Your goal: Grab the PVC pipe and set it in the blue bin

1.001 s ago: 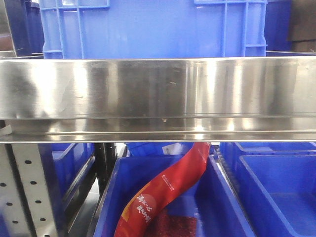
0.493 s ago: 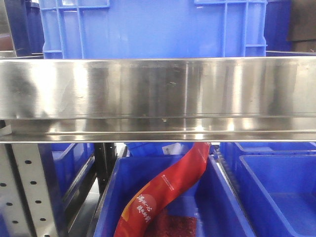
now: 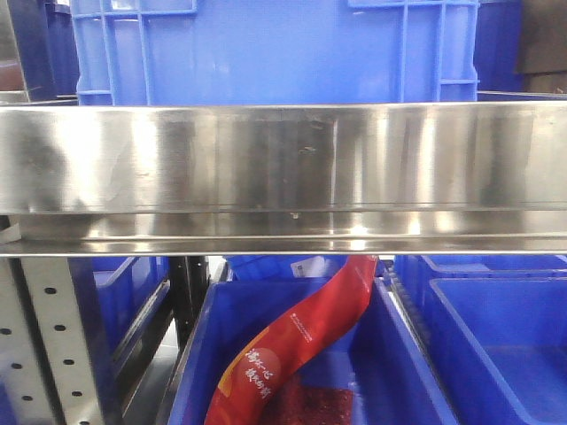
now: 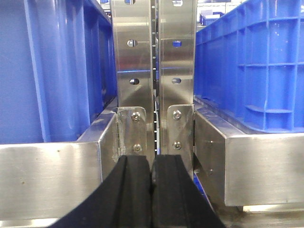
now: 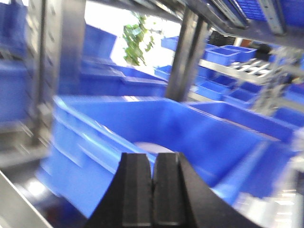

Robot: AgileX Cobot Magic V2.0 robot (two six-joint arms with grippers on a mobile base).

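Note:
My right gripper point(image 5: 153, 159) is shut with nothing between its black fingers. It hangs in front of an open blue bin point(image 5: 95, 142) on a shelf, and the right wrist view is motion-blurred. A pale patch point(image 5: 145, 145) lies on that bin's floor just past the fingertips; it is too blurred to tell what it is. The PVC pipe shows clearly in no view. My left gripper point(image 4: 152, 161) is also shut and empty, facing two steel uprights point(image 4: 154, 71) between two blue bins. Neither gripper appears in the front view.
A wide steel shelf rail point(image 3: 283, 177) crosses the front view, with a blue bin point(image 3: 275, 44) on top. Below it, a blue bin point(image 3: 403, 363) holds a long red packet point(image 3: 301, 345); another blue bin point(image 3: 496, 345) stands to its right. Steel beams point(image 4: 52, 175) flank the left gripper.

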